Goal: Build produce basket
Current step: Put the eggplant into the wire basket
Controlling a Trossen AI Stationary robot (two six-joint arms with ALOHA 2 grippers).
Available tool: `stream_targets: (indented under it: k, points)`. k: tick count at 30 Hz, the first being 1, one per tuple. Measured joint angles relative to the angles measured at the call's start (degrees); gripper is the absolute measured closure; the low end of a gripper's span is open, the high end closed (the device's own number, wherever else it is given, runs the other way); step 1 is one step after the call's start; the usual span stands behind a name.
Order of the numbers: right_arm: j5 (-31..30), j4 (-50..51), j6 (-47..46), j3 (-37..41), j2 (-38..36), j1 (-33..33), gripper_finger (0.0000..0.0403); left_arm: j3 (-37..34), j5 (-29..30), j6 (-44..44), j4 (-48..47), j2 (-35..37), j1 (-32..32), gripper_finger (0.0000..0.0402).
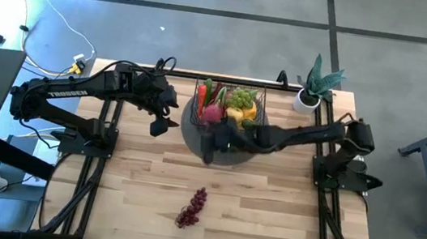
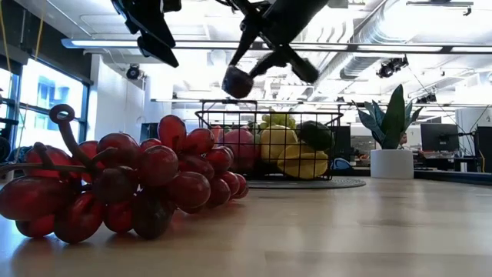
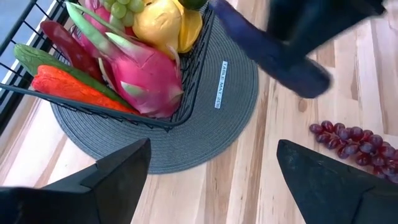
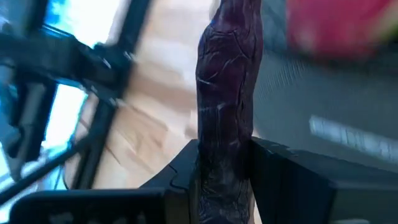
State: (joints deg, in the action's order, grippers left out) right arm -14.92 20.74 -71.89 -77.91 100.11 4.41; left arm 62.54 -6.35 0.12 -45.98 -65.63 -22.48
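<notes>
A black wire basket (image 1: 230, 105) stands on a round grey mat (image 1: 195, 138) at the table's far middle. It holds a pink dragon fruit (image 3: 149, 74), green grapes, yellow fruits, red chilies and a cucumber. My right gripper (image 1: 223, 141) is shut on a dark purple eggplant (image 2: 238, 81) above the mat, just in front of the basket. My left gripper (image 1: 163, 117) hangs open in the air to the left of the basket with nothing between its fingers. A bunch of red grapes (image 1: 192, 207) lies on the table toward the near edge. My right gripper pinches the eggplant's sides (image 4: 227, 155) between its two fingers (image 4: 180, 177), partway along its length. The fingers come slanting down from the table's right and lie across it. The eggplant is lifted clear of the mat, one rounded end (image 2: 237, 83) hanging lowest.
A potted green plant (image 1: 315, 87) stands at the far right corner. Bare wood lies between the mat and the red grapes (image 2: 123, 185), and along the near edge.
</notes>
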Motion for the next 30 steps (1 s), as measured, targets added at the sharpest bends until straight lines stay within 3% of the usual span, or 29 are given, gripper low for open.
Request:
stream_targets:
  k: [8,17,30]
  points:
    - [0.61,-12.26,15.54,0.00,-1.22,-10.05,0.0325,0.00,0.10,-1.85,3.35,0.00,0.01,0.0062]
    - [1.65,-20.64,23.88,0.00,-1.20,-19.03,0.0325,0.00,2.26,-3.00,9.70,0.00,0.00,0.0062]
    - [-4.58,-28.71,30.57,0.00,2.06,-22.10,0.0325,0.00,11.83,-4.48,18.82,0.00,0.00,0.0062]
